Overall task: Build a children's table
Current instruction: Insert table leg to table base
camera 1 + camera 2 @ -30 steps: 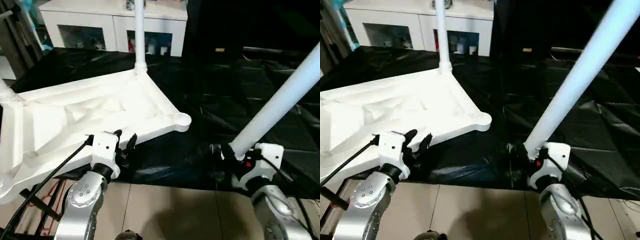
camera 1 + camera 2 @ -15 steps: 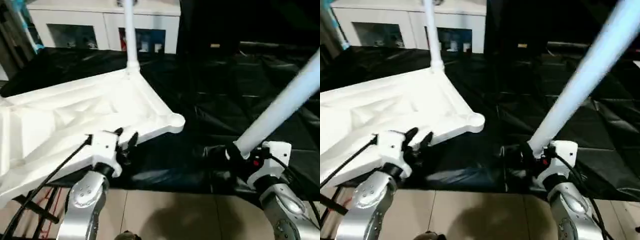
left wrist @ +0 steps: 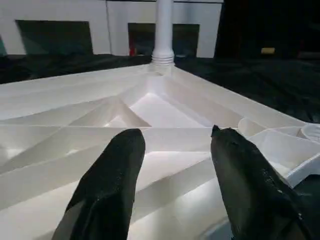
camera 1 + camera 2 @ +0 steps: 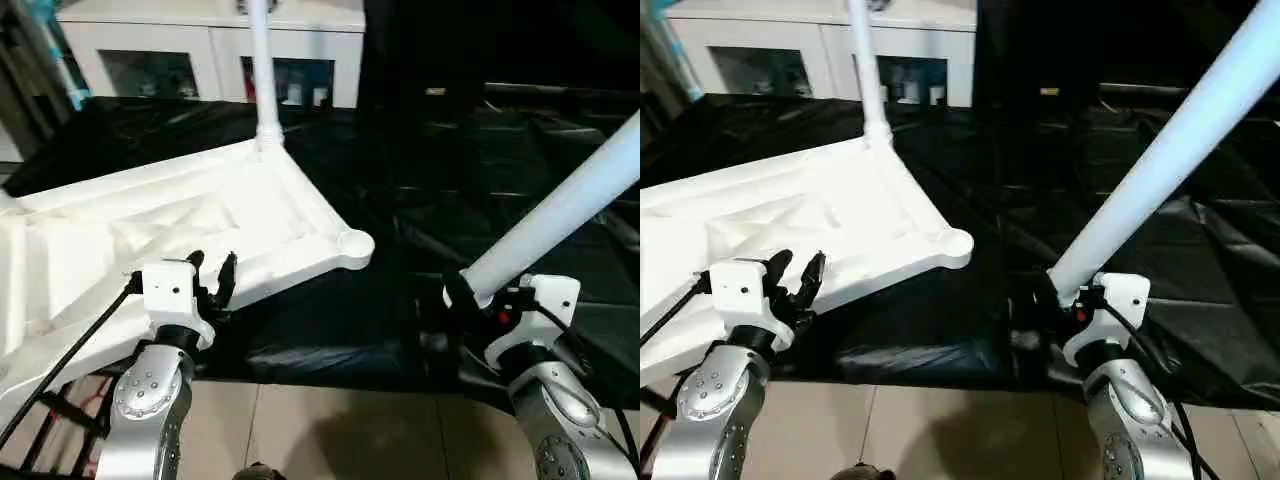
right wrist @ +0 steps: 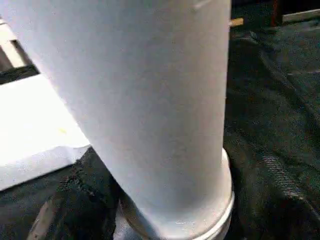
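The children's table top [image 4: 200, 225] lies upside down on black sheeting, ribbed underside up. One white leg [image 4: 262, 70] stands upright in its far corner socket. The near right corner socket [image 4: 355, 243] is empty. My left gripper [image 4: 212, 268] is open at the top's near edge, its black fingers [image 3: 105, 190] apart in front of the rim with nothing held. My right gripper [image 4: 468, 298] is shut on the thick end of another white leg [image 4: 570, 205], which slants up and to the right. The socket lies to the left of that end and a little farther away.
A white glass-door cabinet [image 4: 200, 40] stands behind the table top. Crinkled black sheeting [image 4: 450, 170] covers the work surface to the right. Tan floor [image 4: 350, 440] shows between my forearms. A red and black frame [image 4: 60, 410] sits under the top at the lower left.
My left gripper has slid left along the table top's near edge, still open. The right gripper keeps its hold on the slanted leg. The camera has shifted slightly.
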### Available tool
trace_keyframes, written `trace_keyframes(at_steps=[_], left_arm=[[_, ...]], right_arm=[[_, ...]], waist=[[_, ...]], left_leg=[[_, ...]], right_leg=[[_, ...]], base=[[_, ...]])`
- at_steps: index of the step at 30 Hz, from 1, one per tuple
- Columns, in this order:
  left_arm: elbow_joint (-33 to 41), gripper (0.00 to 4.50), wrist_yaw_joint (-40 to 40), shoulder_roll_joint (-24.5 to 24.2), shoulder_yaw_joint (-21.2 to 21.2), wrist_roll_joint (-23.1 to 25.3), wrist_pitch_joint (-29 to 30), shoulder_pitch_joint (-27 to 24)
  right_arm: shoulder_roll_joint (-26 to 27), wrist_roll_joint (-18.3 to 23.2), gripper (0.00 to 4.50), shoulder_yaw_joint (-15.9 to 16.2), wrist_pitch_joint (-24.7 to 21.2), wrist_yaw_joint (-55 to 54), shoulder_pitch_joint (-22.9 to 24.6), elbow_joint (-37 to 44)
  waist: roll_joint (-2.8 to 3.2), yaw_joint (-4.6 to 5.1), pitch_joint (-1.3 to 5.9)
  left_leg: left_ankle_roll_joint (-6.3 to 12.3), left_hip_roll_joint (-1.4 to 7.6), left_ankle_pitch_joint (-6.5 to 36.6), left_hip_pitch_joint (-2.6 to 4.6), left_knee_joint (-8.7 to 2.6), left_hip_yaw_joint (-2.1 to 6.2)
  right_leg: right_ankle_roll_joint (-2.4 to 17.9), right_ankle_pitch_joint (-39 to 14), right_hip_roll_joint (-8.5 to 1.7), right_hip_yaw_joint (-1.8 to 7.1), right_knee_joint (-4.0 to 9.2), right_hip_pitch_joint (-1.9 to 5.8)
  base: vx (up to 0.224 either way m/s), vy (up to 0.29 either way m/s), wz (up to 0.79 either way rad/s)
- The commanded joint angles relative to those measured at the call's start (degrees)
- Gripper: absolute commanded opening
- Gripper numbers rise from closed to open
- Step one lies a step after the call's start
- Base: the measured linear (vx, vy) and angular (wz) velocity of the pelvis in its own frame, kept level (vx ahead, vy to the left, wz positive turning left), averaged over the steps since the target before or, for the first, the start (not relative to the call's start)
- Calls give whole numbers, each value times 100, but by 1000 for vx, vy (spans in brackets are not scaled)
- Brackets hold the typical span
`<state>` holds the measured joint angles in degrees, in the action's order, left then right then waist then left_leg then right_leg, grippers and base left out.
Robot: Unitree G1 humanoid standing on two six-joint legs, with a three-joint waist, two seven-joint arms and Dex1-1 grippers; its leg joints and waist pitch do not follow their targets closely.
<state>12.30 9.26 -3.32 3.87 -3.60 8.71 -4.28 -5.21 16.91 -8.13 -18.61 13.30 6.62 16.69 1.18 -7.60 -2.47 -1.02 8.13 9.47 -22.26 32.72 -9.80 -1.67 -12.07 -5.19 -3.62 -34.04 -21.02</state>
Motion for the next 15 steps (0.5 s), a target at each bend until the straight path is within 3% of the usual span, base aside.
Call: trace_keyframes(at_steps=[1,3,4,8,15], left_arm=[[191,250,-22,34,-73,-51,-16,-138],[238,250,-65,41,-78,-27,-8,-189],[249,250,-80,52,-87,-27,17,-211],[318,250,-40,26,-112,-37,50,-255],[322,250,-31,17,-109,-40,39,-283]], right_arm=[[-41,-122,263,0,60,-113,9,48],[-75,-145,263,18,-26,-125,23,68],[-120,-182,263,45,-22,-91,38,30],[-129,-104,263,-5,-122,-101,8,-18],[-139,-127,263,-17,-221,-179,-1,-8]], waist=[[-56,-27,237],[-55,-51,237],[-109,-54,231],[-83,-70,228],[-97,-61,242]], left_leg=[[-122,499,2169,115,-484,226],[-114,495,2180,123,-482,225],[-102,494,2180,116,-487,223],[-128,495,2223,120,-492,234],[-144,483,2175,113,-484,234]], right_leg=[[632,-1649,-406,301,489,64],[602,-1693,-405,305,493,53],[554,-1763,-405,303,501,56],[510,-1825,-410,303,505,45],[494,-1668,-406,303,497,54]], base=[[0,0,0],[0,0,0],[0,0,0],[0,0,0],[0,0,0]])
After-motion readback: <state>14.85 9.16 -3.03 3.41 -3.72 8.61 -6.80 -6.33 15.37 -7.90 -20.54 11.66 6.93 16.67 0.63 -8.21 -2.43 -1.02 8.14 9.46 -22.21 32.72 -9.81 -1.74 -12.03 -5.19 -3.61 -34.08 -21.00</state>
